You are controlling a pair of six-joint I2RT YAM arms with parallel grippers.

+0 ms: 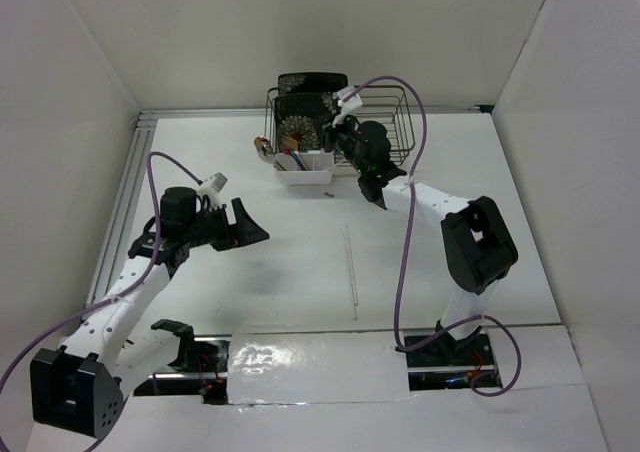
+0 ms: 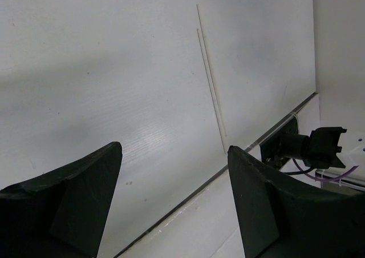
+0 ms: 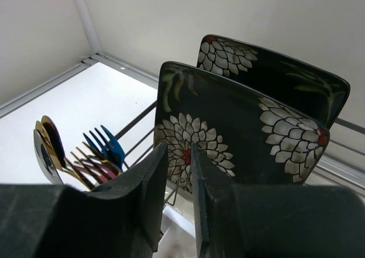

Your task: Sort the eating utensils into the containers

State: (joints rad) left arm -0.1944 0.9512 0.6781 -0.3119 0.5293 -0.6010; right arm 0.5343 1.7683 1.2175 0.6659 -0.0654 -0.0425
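Observation:
Two thin pale chopsticks (image 1: 351,272) lie side by side on the table's middle; they also show in the left wrist view (image 2: 211,81). The white caddy (image 1: 305,175) stands in front of the wire rack and holds utensils (image 1: 290,157). In the right wrist view these are gold and silver spoons (image 3: 48,149) and blue and purple forks (image 3: 105,149), standing upright. My right gripper (image 1: 333,135) hovers over the caddy's right end; its jaws (image 3: 179,155) are a narrow gap apart with nothing between them. My left gripper (image 1: 248,228) is wide open and empty (image 2: 174,149), left of the chopsticks.
A dark wire dish rack (image 1: 390,122) at the back holds two black floral plates (image 3: 228,138) standing on edge right behind the caddy. The table's near edge and the right arm's base connector (image 2: 313,146) lie beyond the chopsticks in the left wrist view.

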